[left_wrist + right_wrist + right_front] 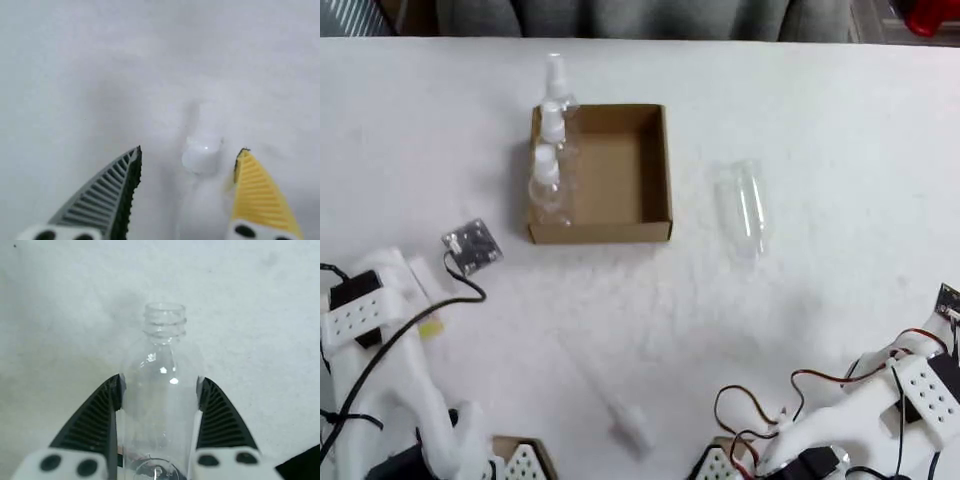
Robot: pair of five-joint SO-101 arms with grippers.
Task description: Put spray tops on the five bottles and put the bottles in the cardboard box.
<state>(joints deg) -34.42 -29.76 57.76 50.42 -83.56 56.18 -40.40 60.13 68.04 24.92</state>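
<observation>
The cardboard box [605, 232] sits open at the table's middle, with three spray-topped bottles [547, 178] standing in a row along its left wall. Right of the box a clear topless bottle [745, 208] lies on its side. A white spray top [623, 417] with its thin tube lies near the front edge. In the left wrist view my left gripper [191, 149] is open, and the spray top [201, 155] lies on the table between its grey and yellow fingertips. My right gripper [160, 377] is shut on another clear, uncapped bottle [162, 347], neck pointing away from the camera.
A small circuit board [471, 246] on a black cable lies left of the box. One arm's white body [380, 330] fills the front left corner, the other arm [880, 400] with red wires the front right. The white table [840, 110] stretches bare to the right.
</observation>
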